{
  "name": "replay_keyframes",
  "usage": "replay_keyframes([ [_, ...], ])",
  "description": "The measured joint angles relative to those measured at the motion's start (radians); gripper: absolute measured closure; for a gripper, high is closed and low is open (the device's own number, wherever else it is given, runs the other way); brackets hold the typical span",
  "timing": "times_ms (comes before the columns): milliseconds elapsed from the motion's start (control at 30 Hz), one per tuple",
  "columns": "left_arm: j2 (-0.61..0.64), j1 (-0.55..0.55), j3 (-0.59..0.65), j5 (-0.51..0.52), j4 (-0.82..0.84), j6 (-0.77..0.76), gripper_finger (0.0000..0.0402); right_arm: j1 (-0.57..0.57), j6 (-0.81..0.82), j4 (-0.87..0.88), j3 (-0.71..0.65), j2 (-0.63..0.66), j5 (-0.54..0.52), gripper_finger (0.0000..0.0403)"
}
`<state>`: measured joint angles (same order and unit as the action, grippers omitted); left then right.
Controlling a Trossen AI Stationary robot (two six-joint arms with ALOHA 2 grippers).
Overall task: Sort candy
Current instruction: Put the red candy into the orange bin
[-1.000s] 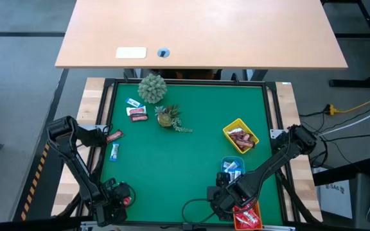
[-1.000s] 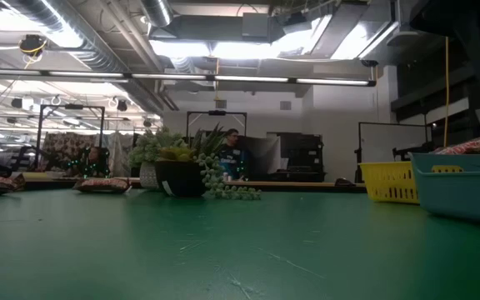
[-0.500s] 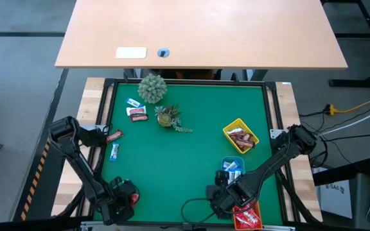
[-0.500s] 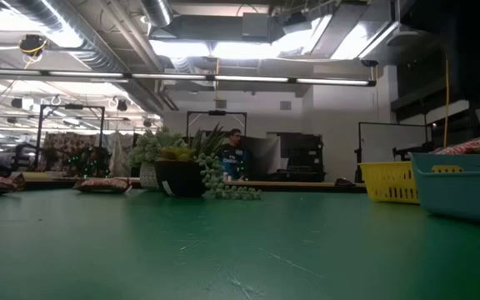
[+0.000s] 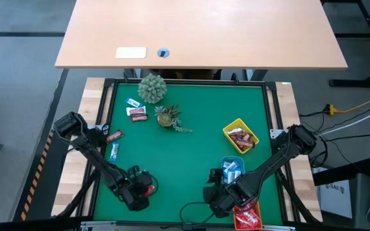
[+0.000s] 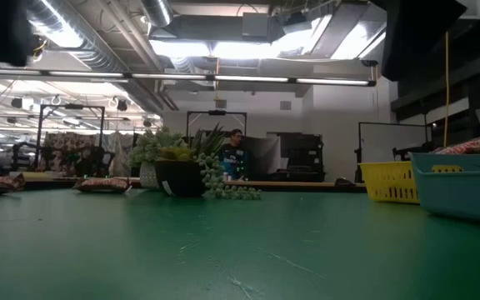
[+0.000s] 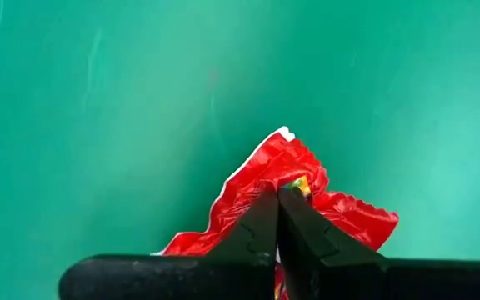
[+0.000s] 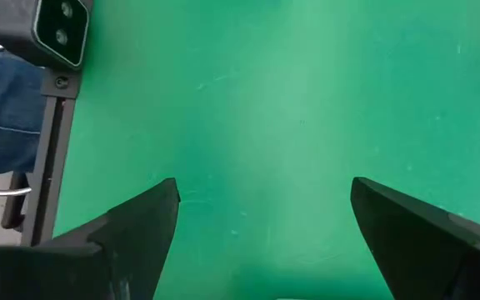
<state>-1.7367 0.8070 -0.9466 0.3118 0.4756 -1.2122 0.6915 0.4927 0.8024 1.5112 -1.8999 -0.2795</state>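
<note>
Change since earlier: the left gripper (image 5: 148,190) has been carried from the near-left corner of the green mat (image 5: 191,154) rightward, toward the mat's near middle, with its fingers brought together over that time.
Left gripper state: pressed together on a red packet (image 7: 283,185), which is pinched at its crimped edge in the left wrist view; most of the wrapper hangs free beyond the fingertips.
Right gripper: the right gripper (image 8: 261,221) is held spread wide over bare mat at the near right, just beside the orange tray (image 5: 257,212); nothing is between its fingers.
Sorted so far: maroon bars are seen in the yellow tray (image 5: 229,128), blue-and-white sweets in the blue tray (image 5: 223,160), red packets in the orange tray.
Still loose: a few sweets (image 5: 133,106) lie at the far left near the two small plants (image 5: 153,87), and two more (image 5: 114,144) at the left edge.
Risk, grip: the hold appears to be on a thin slippery edge only, so the packet may slide out during travel.
Risk, path: the orange tray is judged the target; the waiting right arm stands beside it and could be struck.
Risk, release: a crumpled wrapper may catch a fingertip or the tray rim and land outside.
</note>
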Motion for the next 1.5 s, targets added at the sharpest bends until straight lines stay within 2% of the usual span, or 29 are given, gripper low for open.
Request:
replay_keyframes([
  [233, 0.001, -0.139, -0.001, -0.002, -0.171, 0.245, 0.0401, -0.022, -0.087, -0.011, 0.0, 0.0, -0.115, 0.0052],
  [333, 0.002, -0.205, -0.002, -0.025, -0.277, 0.358, 0.0401, -0.045, -0.147, -0.046, 0.0, 0.0, -0.129, 0.0052],
  [567, 0.003, -0.361, -0.004, -0.199, -0.557, 0.575, 0.0401, -0.08, -0.336, -0.121, 0.0, 0.0, -0.121, 0.0052],
  [800, 0.004, -0.474, -0.004, -0.367, -0.726, 0.638, 0.0401, -0.085, -0.476, -0.179, 0.0, 0.0, -0.133, 0.0052],
  [1067, 0.005, -0.514, -0.005, -0.46, -0.786, 0.646, 0.0401, -0.085, -0.502, -0.184, 0.0, 0.0, -0.211, 0.0055],
  [1233, 0.005, -0.512, -0.005, -0.46, -0.786, 0.646, 0.0401, -0.085, -0.502, -0.2, 0.0, 0.0, -0.237, 0.0102],
  [1500, 0.005, -0.512, -0.005, -0.457, -0.785, 0.647, 0.0401, -0.085, -0.502, -0.206, 0.0, 0.0, -0.237, 0.023],
])
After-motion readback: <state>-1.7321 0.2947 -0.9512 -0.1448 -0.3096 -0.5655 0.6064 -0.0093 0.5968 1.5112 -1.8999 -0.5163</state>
